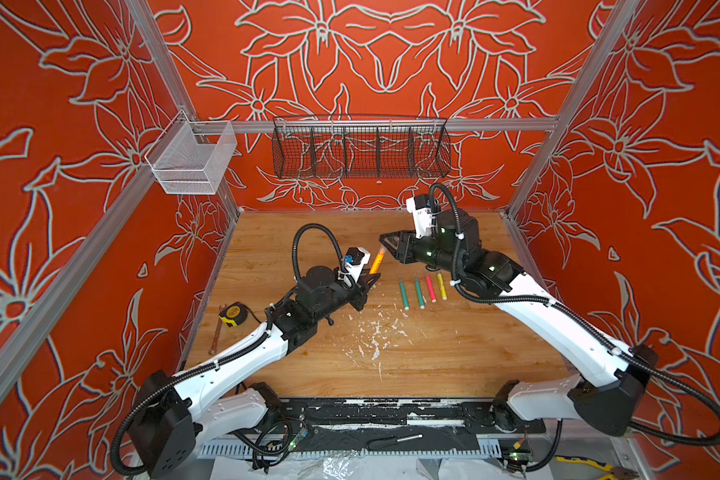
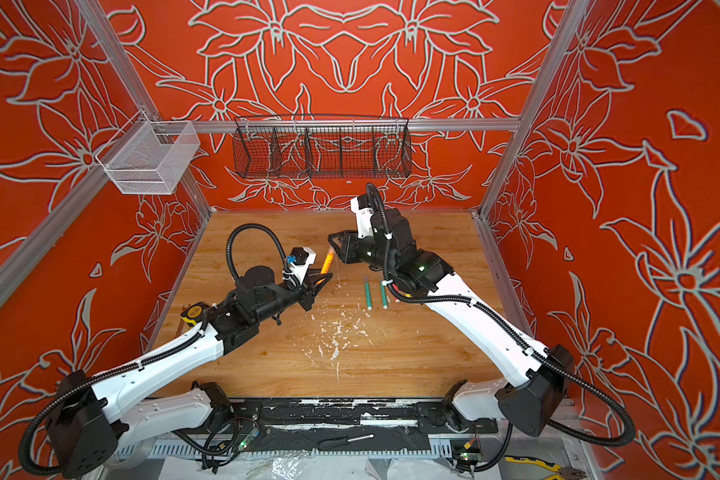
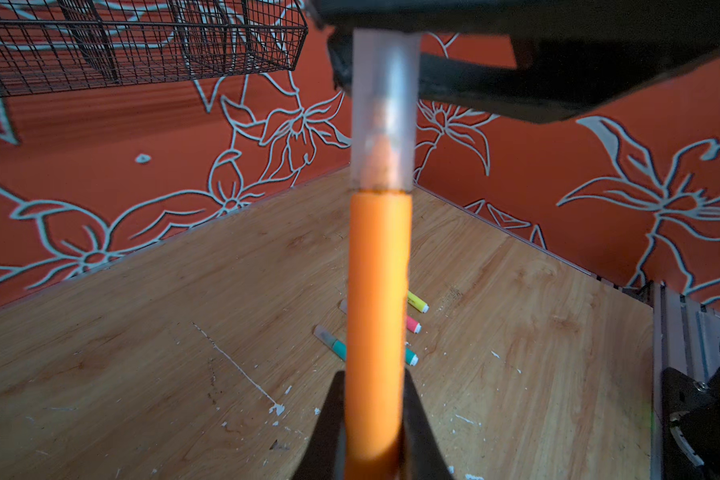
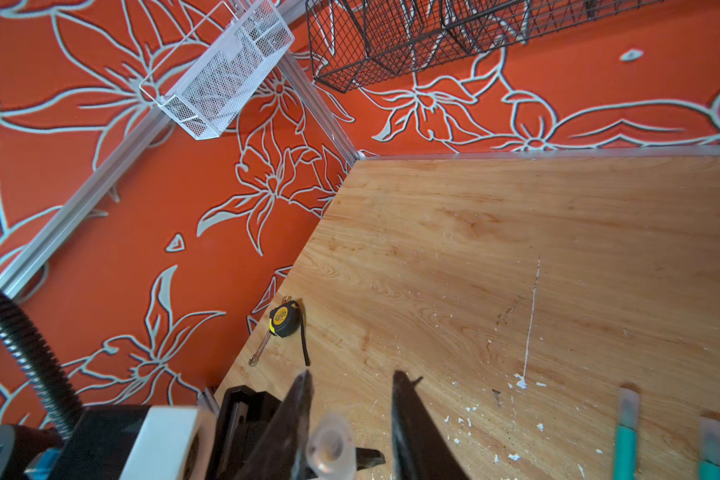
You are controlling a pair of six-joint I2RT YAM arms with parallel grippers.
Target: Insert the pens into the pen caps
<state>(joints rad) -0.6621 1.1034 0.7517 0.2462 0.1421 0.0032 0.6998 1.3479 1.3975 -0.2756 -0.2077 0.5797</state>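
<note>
Orange pen (image 3: 377,311): held in the air, tilted, tip uppermost, just left of and beyond the row on the table (image 1: 308,361), which is made up of a teal pen (image 1: 404,293), a second teal pen (image 1: 419,292), a pink pen (image 1: 430,288) and a yellow pen (image 1: 442,286), all capped. A clear cap (image 3: 382,108) covers the orange tip, its rim meeting the barrel's shoulder.

Left gripper (image 3: 373,376): jaws clamped on the barrel's lower end, on the side away from the row.

Right gripper (image 4: 352,376): above the row's far end. Its jaws stand apart around the cap's closed end, wider than the cap. One finger lies close against the cap, and contact cannot be told.

Likely hazards:
- A sideways retreat of the right gripper may let that close finger drag the cap askew or off.
- The pen is gripped low, so a push at the cap could pivot it between the left jaws.
- A pen dropped from here could roll into the row and scatter it.
- A cap that sits loosely may slip when the pen is lowered.
</note>
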